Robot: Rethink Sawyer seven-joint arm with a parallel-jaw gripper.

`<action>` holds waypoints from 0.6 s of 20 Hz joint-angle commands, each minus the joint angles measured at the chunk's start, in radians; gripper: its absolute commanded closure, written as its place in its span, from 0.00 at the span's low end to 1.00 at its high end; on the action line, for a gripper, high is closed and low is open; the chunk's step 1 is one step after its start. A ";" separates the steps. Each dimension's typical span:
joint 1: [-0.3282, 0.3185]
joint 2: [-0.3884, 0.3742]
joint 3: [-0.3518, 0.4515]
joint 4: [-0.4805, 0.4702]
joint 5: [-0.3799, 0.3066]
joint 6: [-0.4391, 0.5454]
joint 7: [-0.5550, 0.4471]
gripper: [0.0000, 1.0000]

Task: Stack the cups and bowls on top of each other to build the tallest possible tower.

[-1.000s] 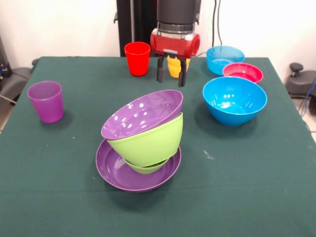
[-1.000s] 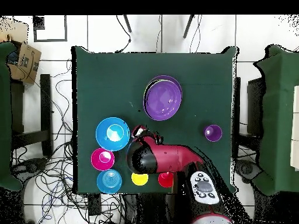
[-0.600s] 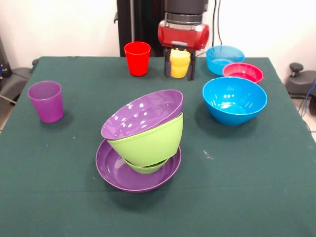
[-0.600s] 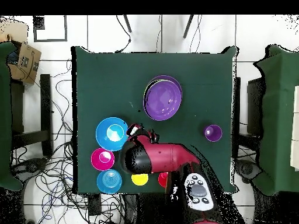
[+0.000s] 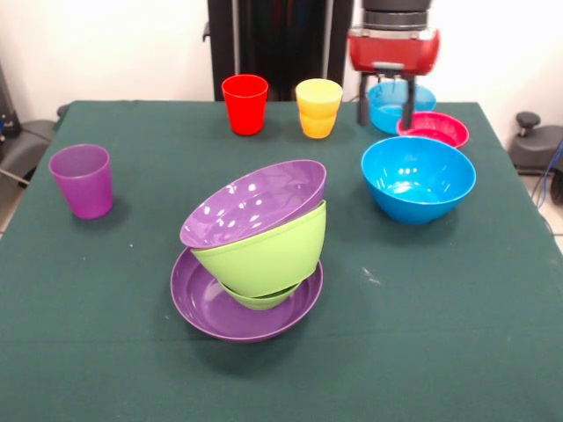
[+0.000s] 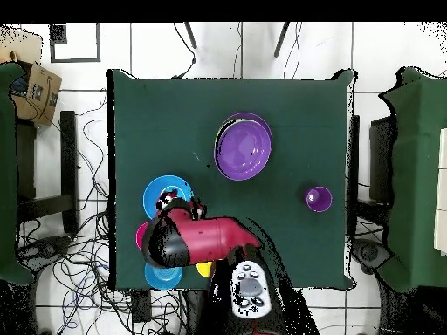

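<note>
A table covered in dark green cloth fills the front view before a plain white wall. A tall black column rises behind the far edge. The overhead view shows a pale tiled floor strewn with black cables, a cardboard box at far left, and green-draped furniture at right.

— What sort of place is this?
— A robot lab: a green-clothed table on a tiled floor, loose cables tangled beside it, and a cardboard box nearby.
</note>
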 commanded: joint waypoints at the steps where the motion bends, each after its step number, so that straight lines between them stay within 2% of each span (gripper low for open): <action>1: 0.106 0.067 0.009 0.022 0.064 0.082 0.148 0.00; 4: 0.127 0.084 -0.006 0.013 0.069 0.078 0.132 0.00; 9: 0.124 0.215 -0.017 -0.034 0.023 -0.019 0.089 0.00; 12: 0.145 0.292 -0.047 -0.083 0.012 -0.087 0.089 0.00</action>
